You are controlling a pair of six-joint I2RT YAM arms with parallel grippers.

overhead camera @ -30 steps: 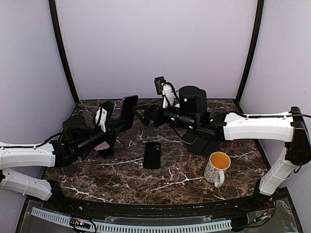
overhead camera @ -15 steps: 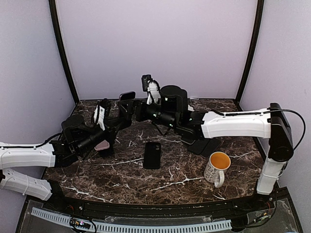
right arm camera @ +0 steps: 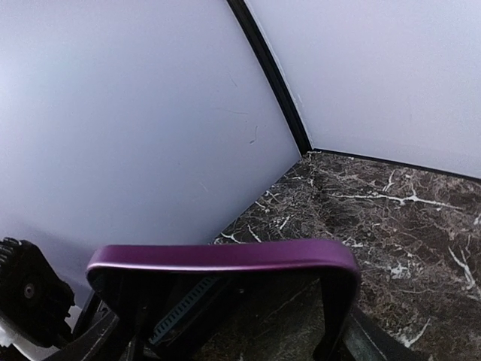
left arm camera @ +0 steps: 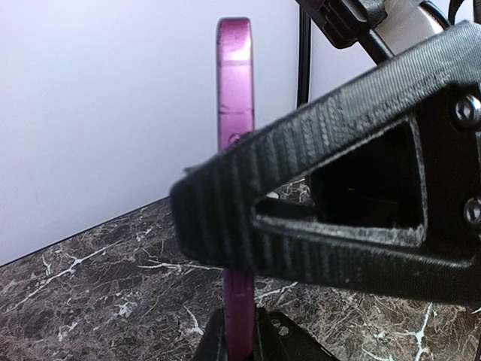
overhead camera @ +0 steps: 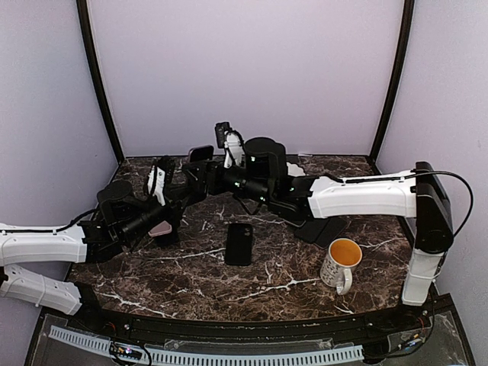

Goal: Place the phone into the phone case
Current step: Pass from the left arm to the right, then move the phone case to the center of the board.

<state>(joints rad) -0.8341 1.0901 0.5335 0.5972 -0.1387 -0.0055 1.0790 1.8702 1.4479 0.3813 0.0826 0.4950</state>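
My right arm has swung left since a second ago, and my right gripper (overhead camera: 200,171) now sits at the purple phone (overhead camera: 200,152), which stood clear of it before. The marble table (overhead camera: 152,282) carries a white mug (overhead camera: 340,263) with a yellow inside at the near right. The black phone case (overhead camera: 239,243) lies flat in the middle, well apart from the phone. The phone stands upright above the back left of the table, its lower end clamped tight in my left gripper (left arm camera: 239,342). My right fingers (left arm camera: 301,263) stand wide, one to each side of the phone's width, and one crosses its purple edge. Whether they press on it I cannot tell.
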